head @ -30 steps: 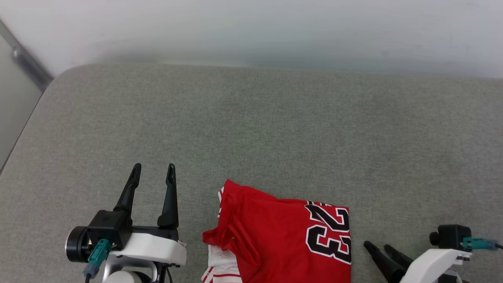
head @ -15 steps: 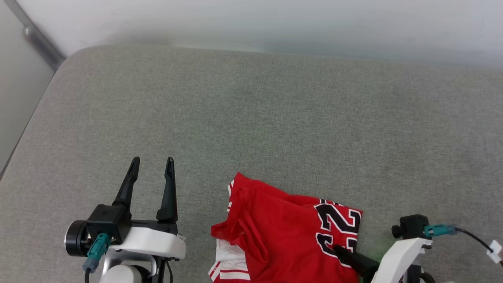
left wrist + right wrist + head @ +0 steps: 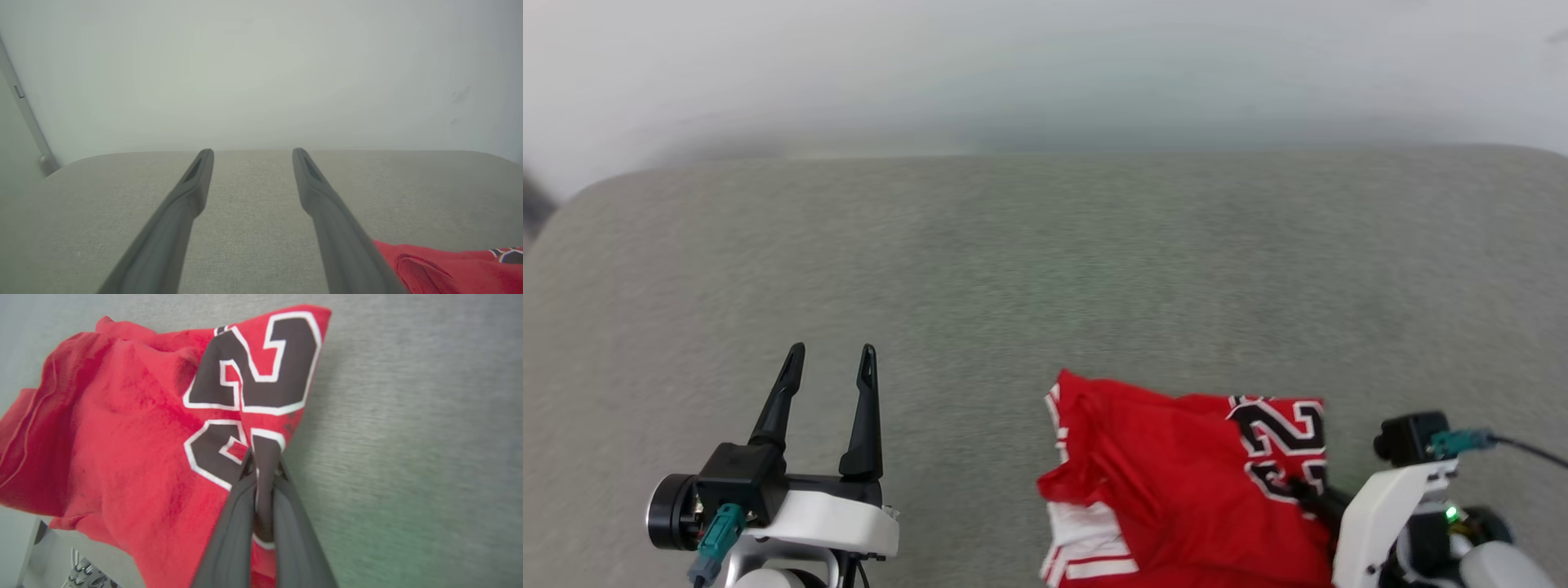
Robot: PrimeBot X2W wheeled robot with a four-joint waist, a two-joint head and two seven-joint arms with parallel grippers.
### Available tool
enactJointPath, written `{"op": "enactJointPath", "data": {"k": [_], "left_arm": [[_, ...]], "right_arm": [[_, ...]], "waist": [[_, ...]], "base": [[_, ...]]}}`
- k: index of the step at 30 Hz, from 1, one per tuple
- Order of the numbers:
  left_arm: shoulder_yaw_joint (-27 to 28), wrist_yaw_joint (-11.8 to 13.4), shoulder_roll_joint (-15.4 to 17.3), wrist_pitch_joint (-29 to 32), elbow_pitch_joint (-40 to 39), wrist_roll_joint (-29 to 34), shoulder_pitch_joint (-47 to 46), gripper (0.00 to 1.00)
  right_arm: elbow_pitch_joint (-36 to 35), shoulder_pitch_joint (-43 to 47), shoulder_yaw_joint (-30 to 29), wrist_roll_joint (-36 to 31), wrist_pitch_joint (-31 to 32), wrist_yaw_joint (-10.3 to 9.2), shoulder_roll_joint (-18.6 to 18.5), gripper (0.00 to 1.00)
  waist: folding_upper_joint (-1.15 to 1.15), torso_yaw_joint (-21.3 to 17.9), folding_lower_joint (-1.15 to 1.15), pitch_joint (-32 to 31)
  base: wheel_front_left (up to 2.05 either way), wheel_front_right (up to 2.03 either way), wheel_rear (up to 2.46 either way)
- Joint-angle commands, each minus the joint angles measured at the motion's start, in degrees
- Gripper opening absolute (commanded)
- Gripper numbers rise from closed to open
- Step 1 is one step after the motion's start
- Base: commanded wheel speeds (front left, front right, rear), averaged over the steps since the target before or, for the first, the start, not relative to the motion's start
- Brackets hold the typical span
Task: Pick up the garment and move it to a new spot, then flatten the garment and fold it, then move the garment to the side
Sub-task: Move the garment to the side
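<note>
The garment (image 3: 1176,482), a red jersey with white striped trim and a black "23", lies crumpled at the near right of the grey surface. My right gripper (image 3: 1298,488) is shut on its right edge, pinching a fold of cloth through the lower digit. In the right wrist view the two dark fingers (image 3: 239,506) squeeze the garment (image 3: 122,437), which bunches up around them. My left gripper (image 3: 829,353) stands open over bare fabric, well left of the garment, nothing between its fingers. The left wrist view shows those open fingers (image 3: 192,192) and a red corner of the garment (image 3: 449,265) at the lower right.
The grey upholstered surface (image 3: 1013,269) stretches wide toward a pale wall (image 3: 1045,65) at the back, with rounded far corners. A strip of pale floor and robot base shows below the surface's near edge in the right wrist view (image 3: 24,555).
My right gripper moved in from the right onto the garment and shut on its edge by the number. The head camera shifted, so the whole picture slid. The left gripper stayed open.
</note>
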Motion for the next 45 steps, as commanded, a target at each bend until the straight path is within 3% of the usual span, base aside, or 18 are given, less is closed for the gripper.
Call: {"op": "enactJointPath", "data": {"k": [1,7,12,15,30,39,40,41,42,45], "left_arm": [[-0.09,-0.34,-0.07,-0.25,-0.34,0.26,0.35,1.00],[-0.67,-1.23,-0.07,-0.20,-1.96,0.98,-1.64,1.00],[-1.48,-2.21,1.05,-0.19,-3.24,2.14,-4.53,1.00],[-3.64,-3.66,2.62,1.42,-6.84,3.85,-9.09,1.00],[-7.48,-6.15,6.80,8.45,-17.06,6.50,-18.38,1.00],[-7.96,-6.53,8.43,10.02,-20.12,6.64,-20.07,1.00],[-7.96,-6.53,8.52,10.10,-20.17,6.61,-20.20,1.00],[-7.96,-6.53,8.57,10.07,-20.14,6.52,-20.30,1.00],[-8.03,-6.52,8.57,10.01,-20.03,6.40,-20.39,1.00],[-8.20,-6.29,8.36,9.51,-19.44,6.08,-20.44,1.00]], "right_arm": [[-0.44,-1.39,-0.88,-1.52,0.17,-0.07,-1.18,0.00],[-2.71,-5.83,-3.30,-6.90,1.35,-0.06,-3.73,0.00],[-3.49,-10.58,-5.85,-9.88,1.48,-0.06,-3.71,0.00],[-0.89,-16.40,-9.64,-12.37,0.74,-0.06,-3.64,0.00],[14.50,-35.34,-23.26,-18.03,-6.78,-0.06,-8.84,0.00],[23.49,-39.84,-28.19,-20.64,-11.26,-0.06,-7.74,0.00],[24.44,-40.24,-28.16,-21.05,-12.09,-0.06,-7.66,0.19],[25.34,-40.63,-28.22,-21.41,-13.07,-0.06,-7.40,0.65],[26.18,-40.86,-28.38,-21.80,-13.74,-0.06,-7.14,1.00],[28.52,-41.66,-29.69,-23.50,-17.04,-0.06,-7.30,1.00]], "waist": [[0.00,-4.92,0.00,-0.38],[0.00,-14.14,0.00,2.91],[0.00,-20.19,0.00,8.07],[0.00,-24.44,0.00,15.45],[0.00,-25.23,0.00,30.40],[0.00,-23.85,0.00,33.23],[0.00,-23.71,0.00,33.37],[0.00,-23.58,0.00,33.43],[0.00,-23.41,0.00,33.40],[0.00,-22.70,0.00,32.83]], "base": [[0.00,0.00,0.00],[0.00,0.00,0.00],[0.00,0.00,0.00],[0.00,0.00,0.00],[0.00,0.00,0.00],[0.00,0.00,0.00],[0.00,0.00,0.00],[0.00,0.00,0.00],[0.00,0.00,0.00],[0.00,0.00,0.00]]}}
